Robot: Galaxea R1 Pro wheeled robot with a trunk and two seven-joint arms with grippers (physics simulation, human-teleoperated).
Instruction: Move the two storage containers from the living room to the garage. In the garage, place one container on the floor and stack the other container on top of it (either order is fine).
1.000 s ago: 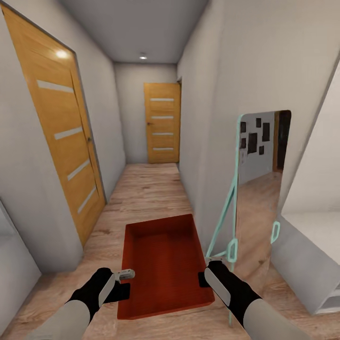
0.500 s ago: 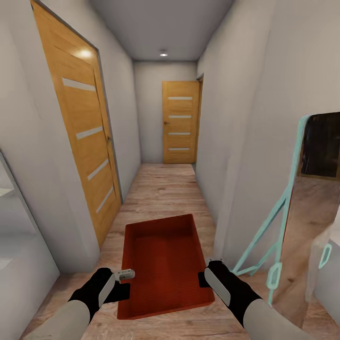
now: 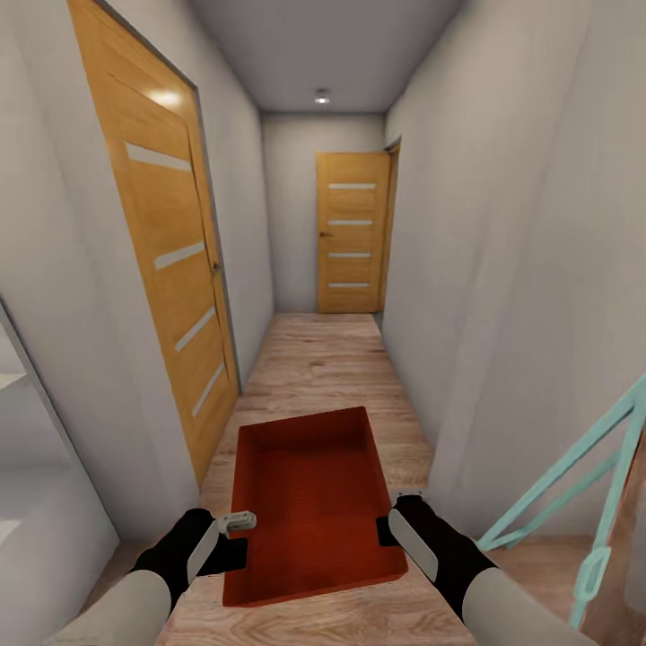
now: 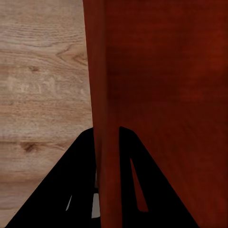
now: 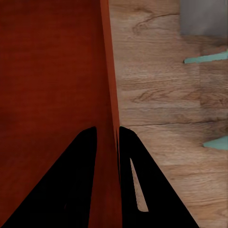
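Observation:
One orange-red storage container (image 3: 309, 502) hangs level in front of me over light wood planks, held by its two side walls. My left gripper (image 3: 235, 529) is shut on the left wall (image 4: 107, 95), one black finger on each side. On the opposite side, my right gripper (image 3: 388, 520) is shut on the right wall (image 5: 110, 71) in the same way. The container is empty, its bottom (image 5: 52, 71) bare. The other container, the garage and its concrete floor are out of view.
I face a narrow hallway with grey-white walls and a wood plank floor (image 3: 314, 359). A tall wooden door (image 3: 170, 269) lines the left wall, another (image 3: 352, 233) stands open at the far end. A teal mirror stand (image 3: 574, 484) leans at the near right; a white cabinet (image 3: 36, 502) stands at the near left.
The view has swung left and advanced: the mirror has slid to the right edge and the hallway is centred. Container and both grippers keep the same hold.

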